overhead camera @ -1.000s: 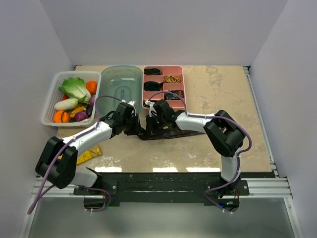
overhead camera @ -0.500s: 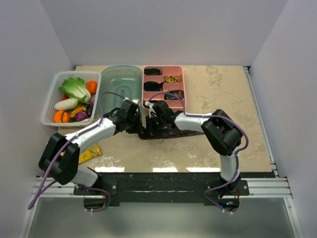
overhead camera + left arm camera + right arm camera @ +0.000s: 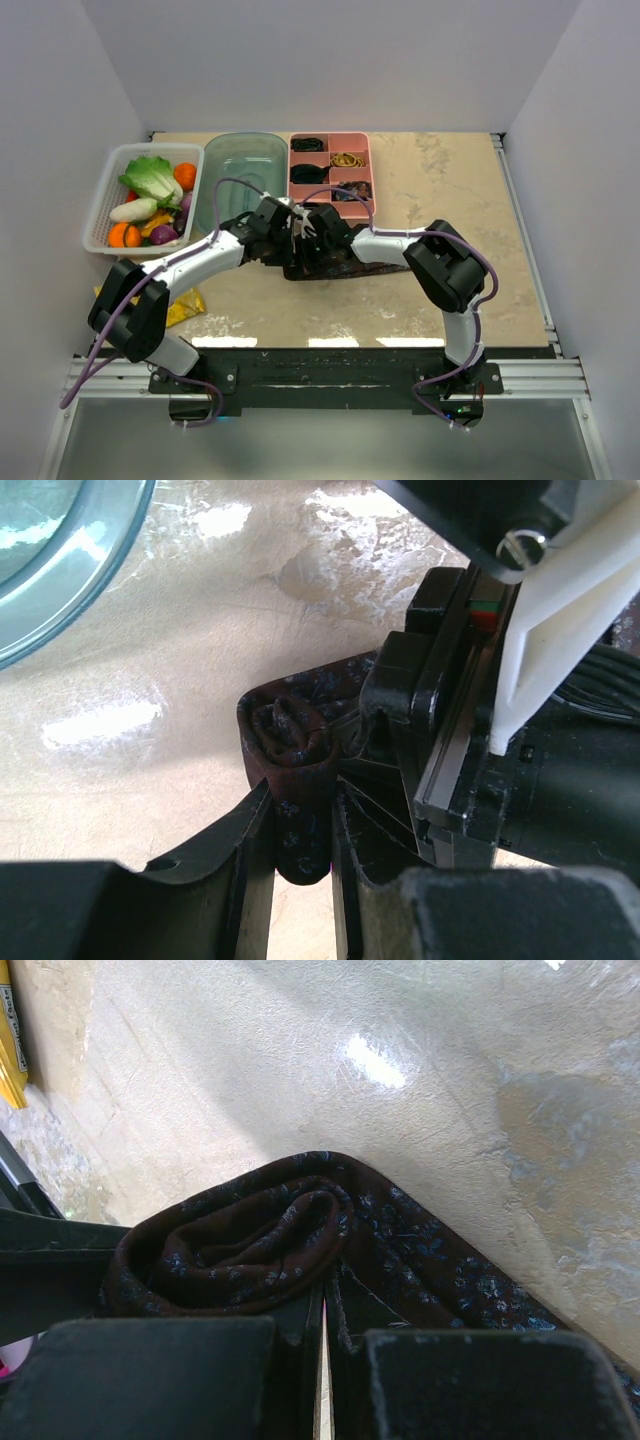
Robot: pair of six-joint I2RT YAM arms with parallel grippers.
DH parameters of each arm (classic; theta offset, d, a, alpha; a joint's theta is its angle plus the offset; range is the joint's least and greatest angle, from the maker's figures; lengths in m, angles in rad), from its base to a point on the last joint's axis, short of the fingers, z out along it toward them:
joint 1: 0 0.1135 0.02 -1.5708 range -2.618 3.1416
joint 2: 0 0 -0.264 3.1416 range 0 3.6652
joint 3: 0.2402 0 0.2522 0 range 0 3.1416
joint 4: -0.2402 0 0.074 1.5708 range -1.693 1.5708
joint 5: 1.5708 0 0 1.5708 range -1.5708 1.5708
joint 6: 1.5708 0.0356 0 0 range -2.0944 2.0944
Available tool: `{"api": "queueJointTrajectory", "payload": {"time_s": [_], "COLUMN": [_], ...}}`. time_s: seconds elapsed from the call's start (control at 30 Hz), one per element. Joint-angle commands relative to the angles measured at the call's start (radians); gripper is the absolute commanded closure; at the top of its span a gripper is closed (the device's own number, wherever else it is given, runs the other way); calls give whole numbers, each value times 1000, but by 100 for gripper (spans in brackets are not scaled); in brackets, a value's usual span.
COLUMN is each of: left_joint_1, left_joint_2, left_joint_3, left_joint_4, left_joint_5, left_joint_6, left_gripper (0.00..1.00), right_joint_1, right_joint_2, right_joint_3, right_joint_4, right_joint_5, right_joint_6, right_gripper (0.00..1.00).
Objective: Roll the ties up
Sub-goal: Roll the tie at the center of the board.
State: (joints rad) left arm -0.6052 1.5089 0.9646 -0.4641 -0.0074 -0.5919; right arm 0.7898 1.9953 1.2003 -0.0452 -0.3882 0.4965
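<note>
A brown-maroon speckled tie (image 3: 352, 268) lies on the table just ahead of the two arms, its left end wound into a small roll (image 3: 293, 732). My left gripper (image 3: 303, 825) is shut on that roll, and the fabric fills the gap between its fingers. From the opposite side my right gripper (image 3: 325, 1305) is shut with nothing between its jaws, its tips resting against the roll (image 3: 235, 1240). The flat length of the tie (image 3: 450, 1270) runs off to the right. In the top view, both grippers meet at the roll, left gripper (image 3: 293, 248) and right gripper (image 3: 310, 246).
A pink compartment tray (image 3: 370, 170) with dark rolled items stands behind the grippers. To its left is a clear teal tub (image 3: 245, 172), then a white basket (image 3: 100, 205) of vegetables. A yellow packet (image 3: 186, 310) lies near the left arm.
My left arm has shifted slightly to the right, keeping its gripper with the rolled end close against the right gripper. The right gripper has stayed in place.
</note>
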Motion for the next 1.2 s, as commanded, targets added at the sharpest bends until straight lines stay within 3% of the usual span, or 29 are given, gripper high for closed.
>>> {"api": "queueJointTrajectory", "payload": {"time_s": [0.0, 0.53, 1.17], "left_joint_1": [-18, -18, -39], "left_joint_2": [7, 14, 120], "left_joint_3": [62, 128, 240], "left_joint_4": [-7, -214, -439], "left_joint_5": [-29, -232, -394], "left_joint_6": [18, 40, 30], "left_gripper": [85, 100, 100], "right_joint_1": [12, -46, -152], "right_joint_2": [-19, -107, -182], "right_joint_3": [28, -28, -71], "right_joint_4": [30, -10, -48], "right_joint_5": [-32, -11, 0], "right_joint_6": [4, -29, -68], "right_gripper": [100, 100, 100]}}
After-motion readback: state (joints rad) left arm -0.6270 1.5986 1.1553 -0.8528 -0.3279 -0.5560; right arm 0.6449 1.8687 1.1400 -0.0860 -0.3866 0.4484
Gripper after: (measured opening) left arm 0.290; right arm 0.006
